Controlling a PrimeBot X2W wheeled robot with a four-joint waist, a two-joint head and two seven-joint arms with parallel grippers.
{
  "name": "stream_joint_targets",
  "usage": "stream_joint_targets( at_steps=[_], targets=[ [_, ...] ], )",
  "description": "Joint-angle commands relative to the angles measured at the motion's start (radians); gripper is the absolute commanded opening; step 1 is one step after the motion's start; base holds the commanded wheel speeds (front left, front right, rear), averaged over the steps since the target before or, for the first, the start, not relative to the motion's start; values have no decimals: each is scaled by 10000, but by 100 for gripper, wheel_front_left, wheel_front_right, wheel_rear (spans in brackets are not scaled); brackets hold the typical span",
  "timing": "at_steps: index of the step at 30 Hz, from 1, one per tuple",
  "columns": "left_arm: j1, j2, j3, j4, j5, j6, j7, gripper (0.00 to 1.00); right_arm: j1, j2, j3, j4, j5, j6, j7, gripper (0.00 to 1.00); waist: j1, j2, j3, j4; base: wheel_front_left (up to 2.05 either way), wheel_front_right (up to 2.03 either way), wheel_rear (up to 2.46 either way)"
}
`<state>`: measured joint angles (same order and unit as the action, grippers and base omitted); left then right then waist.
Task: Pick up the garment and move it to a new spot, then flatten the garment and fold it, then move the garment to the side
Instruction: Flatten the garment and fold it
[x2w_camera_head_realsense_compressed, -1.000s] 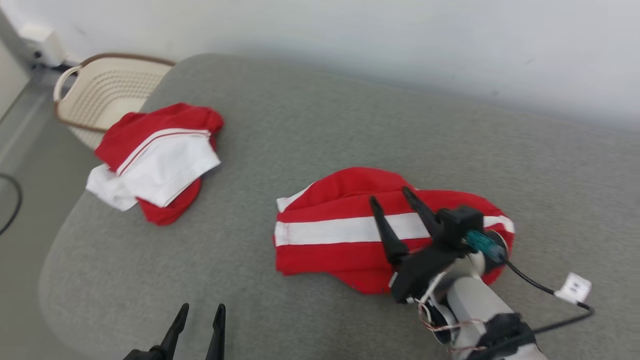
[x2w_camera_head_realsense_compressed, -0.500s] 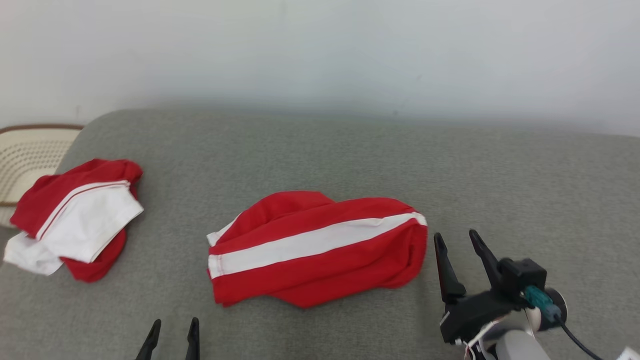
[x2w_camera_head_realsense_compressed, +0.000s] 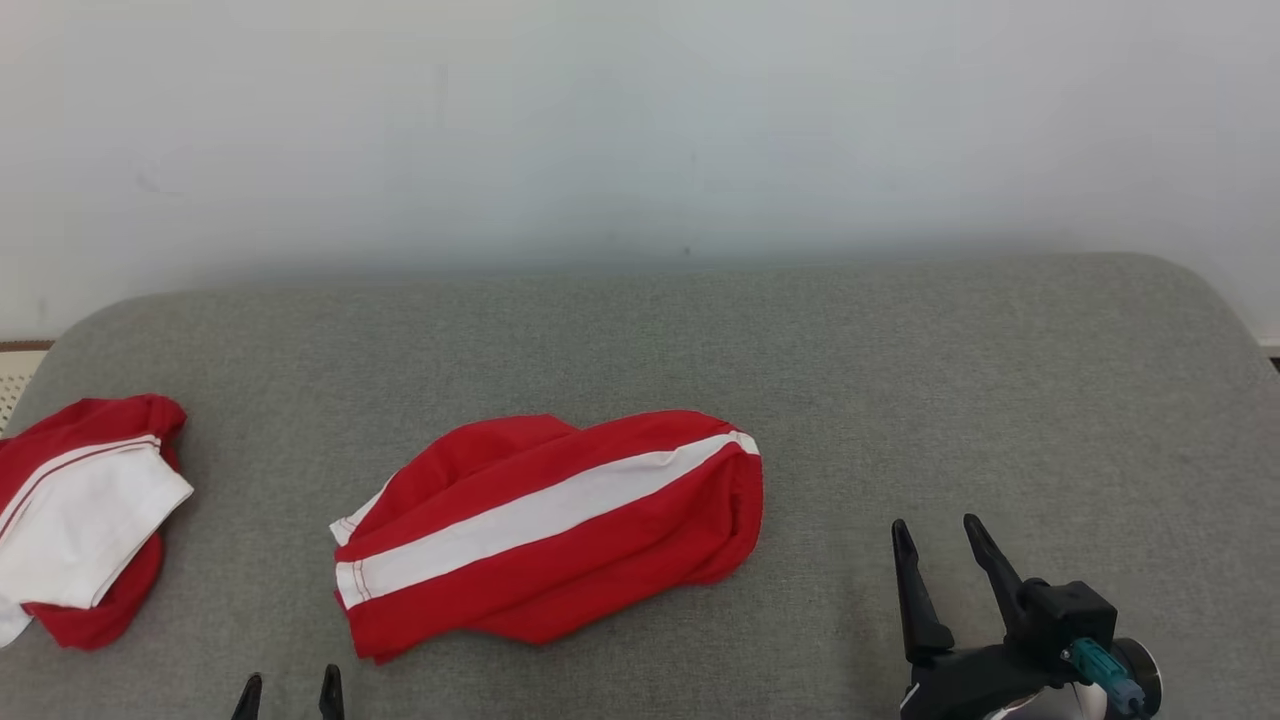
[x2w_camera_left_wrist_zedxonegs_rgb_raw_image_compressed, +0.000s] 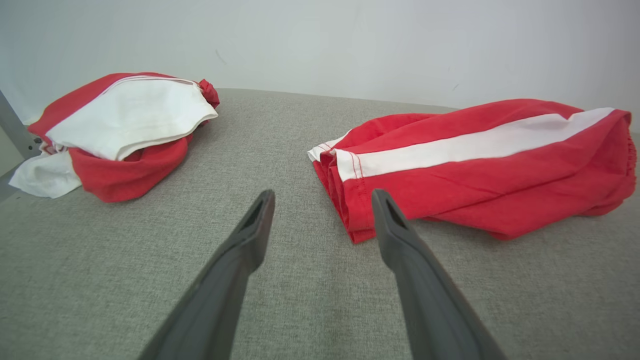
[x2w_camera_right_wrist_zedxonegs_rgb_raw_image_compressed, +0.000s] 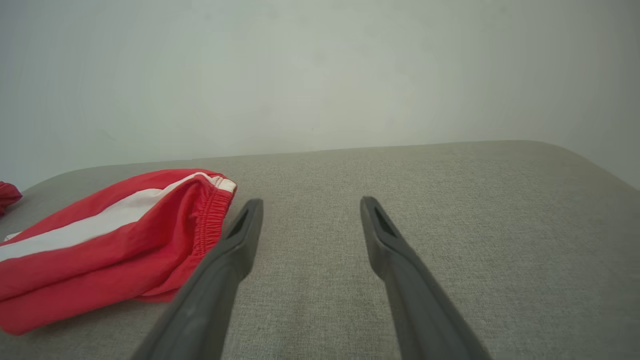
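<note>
Since a second ago the right gripper (x2w_camera_head_realsense_compressed: 934, 523) has come off the garment (x2w_camera_head_realsense_compressed: 560, 530). It was over the red cloth, and now it sits out to the right of it, not touching. The head camera has turned too, so the whole picture has slid. The right fingers are spread wide and hold nothing. The left gripper (x2w_camera_head_realsense_compressed: 290, 676) has its fingers spread wide too, with nothing between them. The garment, red with a white stripe, lies folded on the grey bench (x2w_camera_head_realsense_compressed: 900, 380). It is to the left of the right fingers, and just ahead of the left fingers, a bit to their right. Another red and white bundle (x2w_camera_head_realsense_compressed: 80, 520) lies ahead of the left fingers, well off to their left.
</note>
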<state>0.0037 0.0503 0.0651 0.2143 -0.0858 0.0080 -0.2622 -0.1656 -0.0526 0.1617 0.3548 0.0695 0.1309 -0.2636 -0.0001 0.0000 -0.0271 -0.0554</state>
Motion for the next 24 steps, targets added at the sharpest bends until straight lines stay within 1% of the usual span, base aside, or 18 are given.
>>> stream_joint_targets(
  at_steps=[1, 12, 15, 18, 24],
  targets=[
    [163, 5, 88, -49, -21, 28, -42, 100, 190, 16, -7, -68, -78, -1, -10, 100, 1, 0, -60, -177, 0, 0, 0],
    [153, 5, 105, -181, -154, 106, -42, 100, 545, 22, 117, -212, 220, -1, -11, 100, 1, 0, 83, -195, 0, 0, 0],
    [89, 5, 83, -128, -128, 79, -42, 100, 481, 23, 127, -167, 293, -3, -11, 100, 1, 0, 89, -143, 0, 0, 0],
    [-5, 5, 93, -151, -219, 27, -42, 100, 406, 24, 122, -84, 654, -3, -11, 100, 1, 0, 121, -71, 0, 0, 0],
    [-187, 5, 93, -231, -188, -103, -42, 100, 176, 23, 97, 17, 666, -1, -11, 100, 1, 0, 260, 71, 0, 0, 0]
  ],
)
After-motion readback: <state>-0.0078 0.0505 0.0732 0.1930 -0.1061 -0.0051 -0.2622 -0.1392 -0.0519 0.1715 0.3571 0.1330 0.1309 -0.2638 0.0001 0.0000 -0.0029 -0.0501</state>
